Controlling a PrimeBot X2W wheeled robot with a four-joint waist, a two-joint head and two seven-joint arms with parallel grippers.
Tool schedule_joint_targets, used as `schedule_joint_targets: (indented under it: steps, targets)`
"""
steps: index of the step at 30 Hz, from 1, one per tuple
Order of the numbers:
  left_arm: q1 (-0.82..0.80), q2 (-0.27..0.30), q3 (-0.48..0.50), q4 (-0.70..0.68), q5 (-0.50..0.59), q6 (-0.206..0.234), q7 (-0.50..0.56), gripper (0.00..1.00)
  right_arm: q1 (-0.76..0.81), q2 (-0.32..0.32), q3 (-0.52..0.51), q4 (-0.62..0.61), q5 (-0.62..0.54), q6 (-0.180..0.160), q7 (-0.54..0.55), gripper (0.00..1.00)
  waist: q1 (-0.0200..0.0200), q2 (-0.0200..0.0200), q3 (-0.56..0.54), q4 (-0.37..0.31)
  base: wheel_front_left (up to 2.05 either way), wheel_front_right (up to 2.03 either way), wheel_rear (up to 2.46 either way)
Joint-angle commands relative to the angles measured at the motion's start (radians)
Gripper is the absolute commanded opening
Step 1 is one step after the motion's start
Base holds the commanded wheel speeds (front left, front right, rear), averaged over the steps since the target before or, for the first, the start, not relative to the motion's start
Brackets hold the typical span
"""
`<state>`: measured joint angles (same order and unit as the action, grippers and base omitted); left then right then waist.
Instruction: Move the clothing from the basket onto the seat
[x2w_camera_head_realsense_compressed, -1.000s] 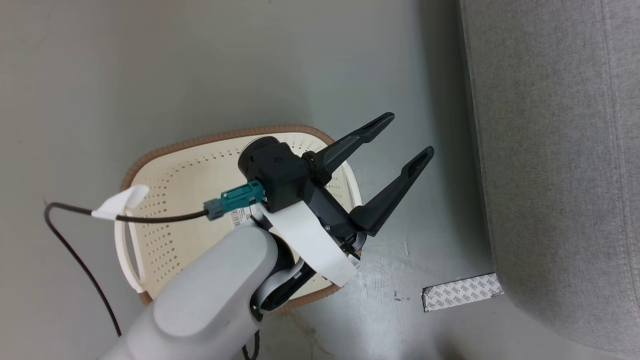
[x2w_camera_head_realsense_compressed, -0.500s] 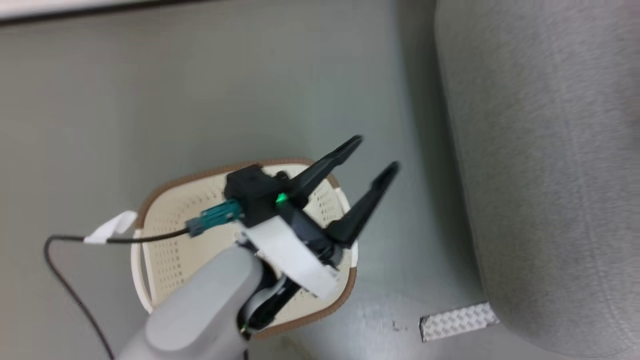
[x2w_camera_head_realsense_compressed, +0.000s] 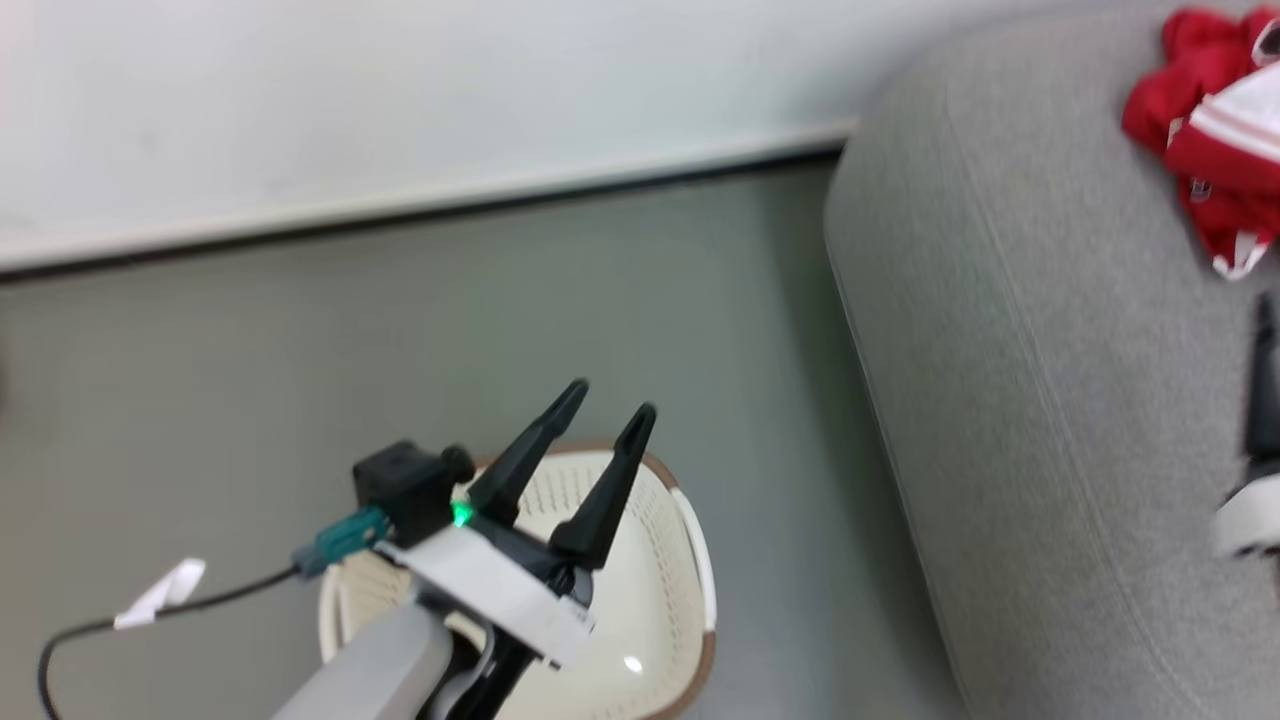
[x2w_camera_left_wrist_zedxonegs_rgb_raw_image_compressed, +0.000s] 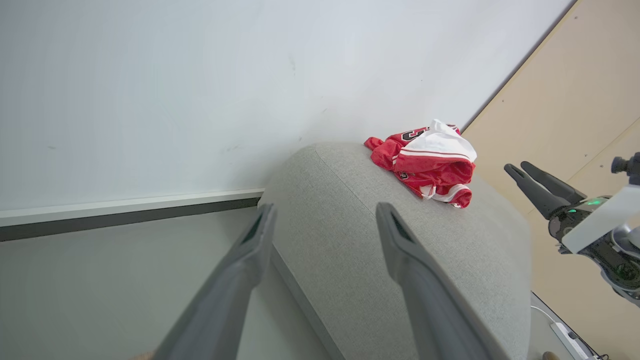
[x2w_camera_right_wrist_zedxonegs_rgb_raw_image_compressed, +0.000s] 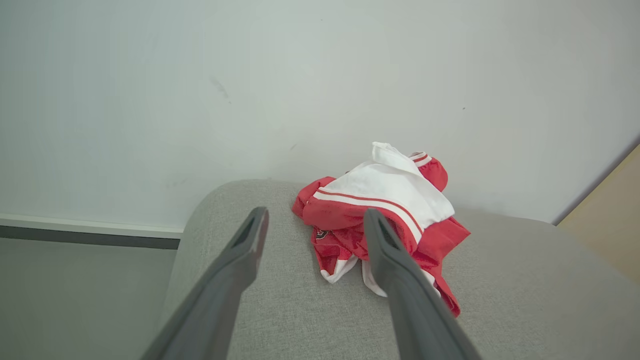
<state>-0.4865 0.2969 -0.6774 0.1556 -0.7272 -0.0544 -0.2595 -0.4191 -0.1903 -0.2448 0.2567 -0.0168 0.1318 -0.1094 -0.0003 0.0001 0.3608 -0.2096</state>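
Red and white clothing (x2w_camera_right_wrist_zedxonegs_rgb_raw_image_compressed: 395, 195) lay bunched on the grey sofa (x2w_camera_head_realsense_compressed: 1000, 350), near its rounded end by the wall, with nothing gripping it. My right fingers (x2w_camera_right_wrist_zedxonegs_rgb_raw_image_compressed: 232, 272) stood wide apart just short of the heap. One crossed in front of it in the right wrist view but pinched no cloth, and I read that spread as right for leaving the heap where it lay. My left fingers (x2w_camera_head_realsense_compressed: 612, 480) were also spread and empty, hanging above the basket (x2w_camera_head_realsense_compressed: 660, 590) on the floor beside the sofa, well apart from the clothes. What I could see of the basket held no fabric, though the arm hid part of it. I judged the task done or nearly so.
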Motion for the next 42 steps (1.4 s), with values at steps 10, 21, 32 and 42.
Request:
schedule_joint_targets:
  steps: [10, 21, 32, 42]
  targets:
    - [0.230, -0.043, 0.194, 0.040, 0.078, 0.031, -0.004, 1.00, 0.231, 0.112, 0.118, -0.103, 0.020, -0.002, -0.133, 1.00, 0.0003, -0.0001, -0.255, 0.172, 0.00, 0.00, 0.00]
    - [0.376, -0.059, 0.375, 0.089, 0.220, 0.049, -0.005, 1.00, 0.386, 0.139, 0.143, -0.072, 0.055, -0.002, -0.156, 1.00, 0.0003, -0.0001, -0.350, 0.250, 0.00, 0.00, 0.00]
    - [0.456, -0.124, 0.513, 0.097, 0.354, 0.053, -0.005, 1.00, 0.440, 0.139, 0.196, -0.013, 0.111, -0.002, -0.156, 1.00, 0.0003, -0.0001, -0.389, 0.265, 0.00, 0.00, 0.00]
    - [0.517, -0.174, 0.596, 0.135, 0.457, 0.000, -0.005, 1.00, 0.463, 0.139, 0.223, 0.030, 0.120, -0.002, -0.156, 1.00, 0.0003, -0.0001, -0.412, 0.269, 0.00, 0.00, 0.00]
